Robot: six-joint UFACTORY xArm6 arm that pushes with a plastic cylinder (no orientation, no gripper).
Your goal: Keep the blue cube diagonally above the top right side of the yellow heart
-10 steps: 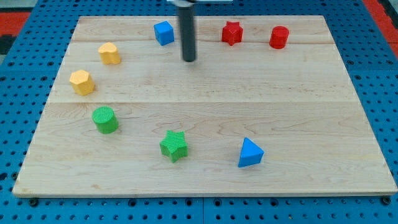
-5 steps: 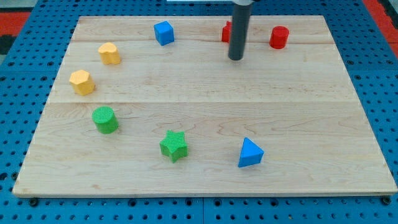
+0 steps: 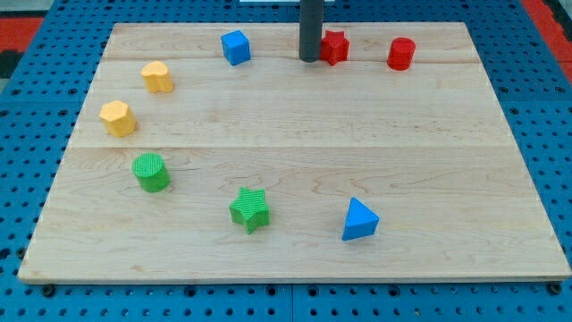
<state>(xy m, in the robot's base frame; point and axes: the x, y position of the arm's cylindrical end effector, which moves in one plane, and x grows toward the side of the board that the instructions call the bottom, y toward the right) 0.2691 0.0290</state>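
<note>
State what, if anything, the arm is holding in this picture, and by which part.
Nothing is held. My tip stands on the board between the blue cube and the red star, close beside the star's left.

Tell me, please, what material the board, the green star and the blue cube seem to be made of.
The board looks like pale wood with a smooth, lightly glossy finish: grain lines and plank seams show. The green star looks like plastic, possibly 3D-printed: its top carries fine parallel ridges. The blue cube seems to be matte plastic in one even colour; its surface is too small to judge further.
</note>
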